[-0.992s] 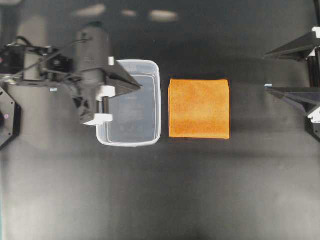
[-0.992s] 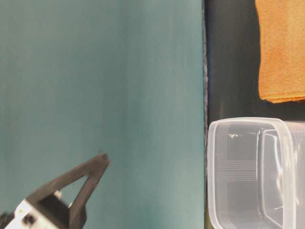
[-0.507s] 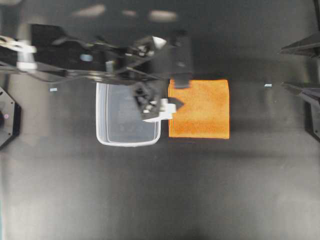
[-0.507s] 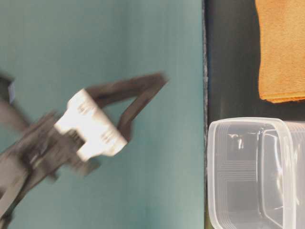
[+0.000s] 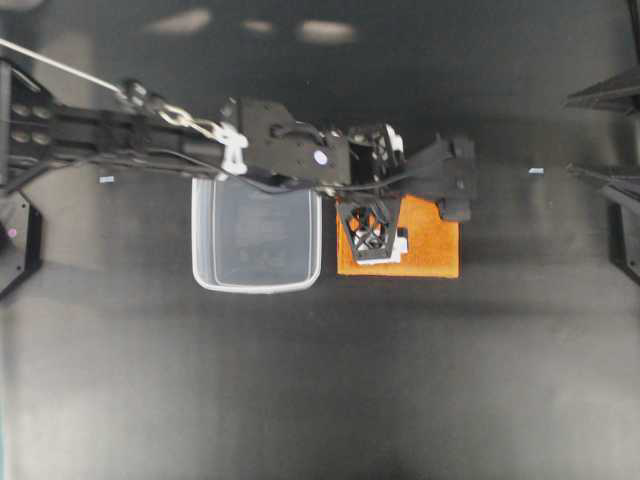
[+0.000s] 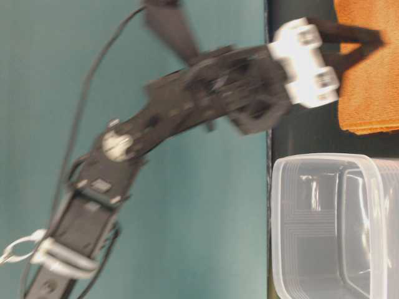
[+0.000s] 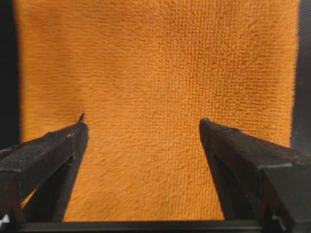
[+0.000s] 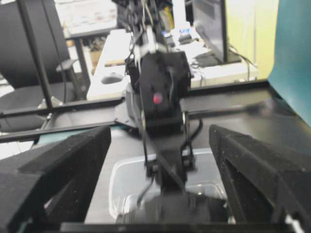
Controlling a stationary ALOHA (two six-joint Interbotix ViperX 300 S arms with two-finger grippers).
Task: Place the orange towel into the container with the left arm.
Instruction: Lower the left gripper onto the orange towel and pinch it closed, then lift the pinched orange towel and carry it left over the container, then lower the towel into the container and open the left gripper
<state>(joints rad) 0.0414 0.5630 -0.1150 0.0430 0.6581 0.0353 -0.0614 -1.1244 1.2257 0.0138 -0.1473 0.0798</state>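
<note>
Hovering over the orange towel (image 7: 155, 97), the left gripper (image 7: 141, 126) has its jaws spread wide, gripping nothing — a good pinch means dropping straight down and gathering the folded layers together. Towel lies flat on the table, just beside the container (image 5: 257, 238), which holds nothing.

The orange towel (image 5: 432, 248) is showing a fine ribbed weave; the container (image 5: 257, 238) is looking clear, the worktop (image 5: 320, 380) black.

Black table (image 5: 330, 380): clear container (image 5: 257, 239) beside orange towel (image 5: 432, 245), apart.
</note>
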